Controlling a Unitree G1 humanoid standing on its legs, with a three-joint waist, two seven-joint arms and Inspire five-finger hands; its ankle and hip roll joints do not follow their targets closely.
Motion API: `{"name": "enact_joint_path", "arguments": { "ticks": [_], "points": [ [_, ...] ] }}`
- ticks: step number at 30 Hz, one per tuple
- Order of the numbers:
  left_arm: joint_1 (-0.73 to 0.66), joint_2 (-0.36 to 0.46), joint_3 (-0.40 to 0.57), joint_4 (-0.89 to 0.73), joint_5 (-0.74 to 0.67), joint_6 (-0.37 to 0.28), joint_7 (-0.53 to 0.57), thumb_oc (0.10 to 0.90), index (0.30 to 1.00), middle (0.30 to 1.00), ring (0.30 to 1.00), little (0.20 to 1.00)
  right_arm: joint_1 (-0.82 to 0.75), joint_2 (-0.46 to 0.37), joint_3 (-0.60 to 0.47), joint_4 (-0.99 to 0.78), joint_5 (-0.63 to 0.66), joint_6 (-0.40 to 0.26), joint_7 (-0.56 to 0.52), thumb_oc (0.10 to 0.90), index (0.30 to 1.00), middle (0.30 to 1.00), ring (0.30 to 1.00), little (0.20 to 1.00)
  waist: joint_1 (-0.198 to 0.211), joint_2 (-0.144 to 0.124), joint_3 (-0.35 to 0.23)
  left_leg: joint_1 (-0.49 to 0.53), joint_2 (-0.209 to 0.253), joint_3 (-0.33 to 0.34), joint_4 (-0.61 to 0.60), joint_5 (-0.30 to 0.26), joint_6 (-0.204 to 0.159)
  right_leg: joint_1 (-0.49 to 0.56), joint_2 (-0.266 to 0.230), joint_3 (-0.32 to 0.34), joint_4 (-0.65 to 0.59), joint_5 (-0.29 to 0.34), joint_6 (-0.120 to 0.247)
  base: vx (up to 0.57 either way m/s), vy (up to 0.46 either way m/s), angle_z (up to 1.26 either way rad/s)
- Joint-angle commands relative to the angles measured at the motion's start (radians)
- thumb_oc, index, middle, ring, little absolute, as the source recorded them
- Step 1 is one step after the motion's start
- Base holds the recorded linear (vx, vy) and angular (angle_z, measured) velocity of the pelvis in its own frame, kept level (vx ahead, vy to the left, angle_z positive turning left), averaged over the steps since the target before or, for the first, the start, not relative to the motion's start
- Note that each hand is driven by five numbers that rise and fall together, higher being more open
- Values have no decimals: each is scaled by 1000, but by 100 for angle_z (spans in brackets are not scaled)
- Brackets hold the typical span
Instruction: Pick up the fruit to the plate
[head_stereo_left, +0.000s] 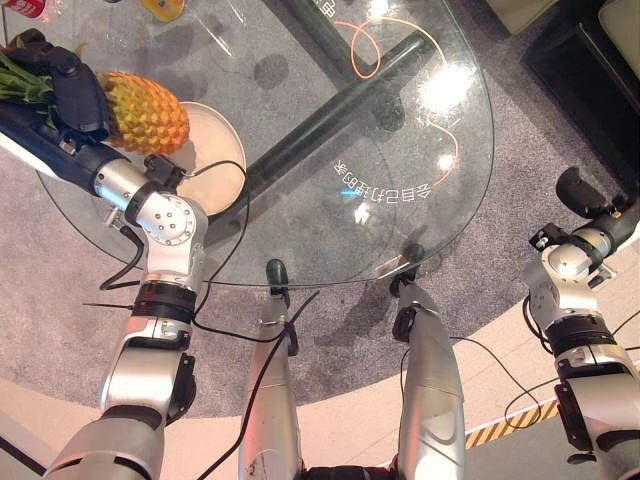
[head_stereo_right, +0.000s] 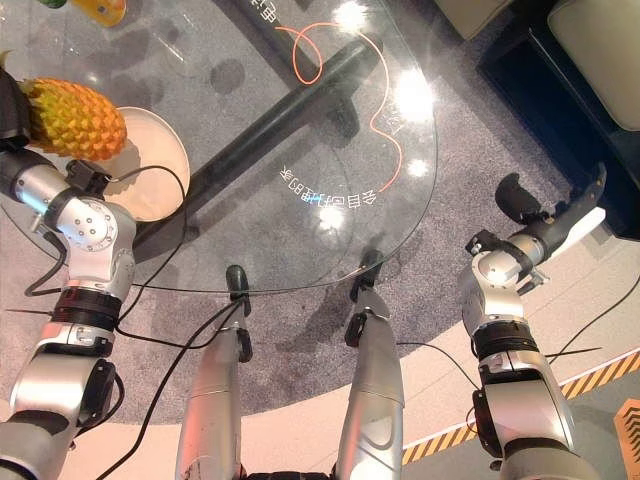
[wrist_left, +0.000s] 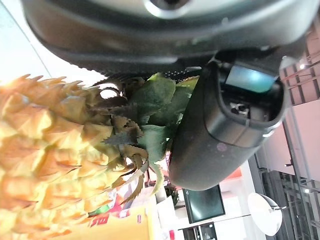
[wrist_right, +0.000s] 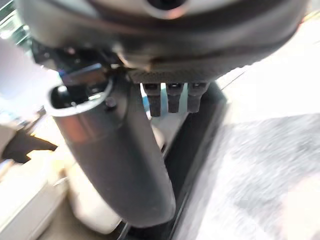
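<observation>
A yellow-orange pineapple (head_stereo_left: 148, 112) lies on its side in my left hand (head_stereo_left: 72, 82), which is shut around its top by the green leaves (wrist_left: 150, 107). The fruit's lower end hangs over the left edge of a cream plate (head_stereo_left: 220, 155) on the round glass table (head_stereo_left: 420, 220); I cannot tell whether it touches the plate. In the left wrist view the thumb (wrist_left: 225, 130) lies against the leaves. My right hand (head_stereo_right: 545, 210) is off the table to the right, over the grey carpet, open and holding nothing.
A black crossbar base (head_stereo_left: 330, 110) shows through the glass, which has an orange line printed on it. A yellow item (head_stereo_left: 165, 8) and a red one (head_stereo_left: 25, 8) sit at the table's far edge. Dark furniture (head_stereo_left: 580, 60) stands at the far right.
</observation>
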Motion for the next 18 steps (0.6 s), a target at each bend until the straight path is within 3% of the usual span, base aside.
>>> {"name": "enact_joint_path", "arguments": {
  "ticks": [1,5,9,10,18],
  "points": [
    [-116,123,14,-30,103,-114,36,100,300,300,300,200,-18,-57,-56,73,65,-42,38,800,900,900,900,900,7,12,-29,-65,23,9,17,54,-15,63,-29,1,5,-50,85,0,-11,-4],
    [-141,138,-7,9,85,-104,24,100,300,300,300,200,-30,-64,-51,198,88,35,98,800,900,900,900,900,12,14,-29,-71,24,5,27,49,-13,63,-28,-2,11,-56,82,1,-13,-3],
    [-153,144,-21,28,74,-82,8,100,300,300,300,200,-26,-60,-37,296,130,136,225,800,900,900,900,900,19,15,-29,-77,26,0,35,45,-8,62,-27,-4,15,-62,78,1,-12,0],
    [-154,143,-26,34,71,-74,-4,100,300,300,300,200,-20,-57,-32,316,143,199,305,800,900,900,900,900,21,14,-29,-78,26,-2,40,43,-7,62,-27,-6,18,-63,77,6,-51,0],
    [-160,147,-44,37,72,-11,-45,100,300,300,300,200,-8,-45,19,366,112,344,594,800,900,900,900,900,31,1,-29,-87,27,-15,49,40,-2,59,-24,-14,27,-68,72,2,-19,0]
  ]
}}
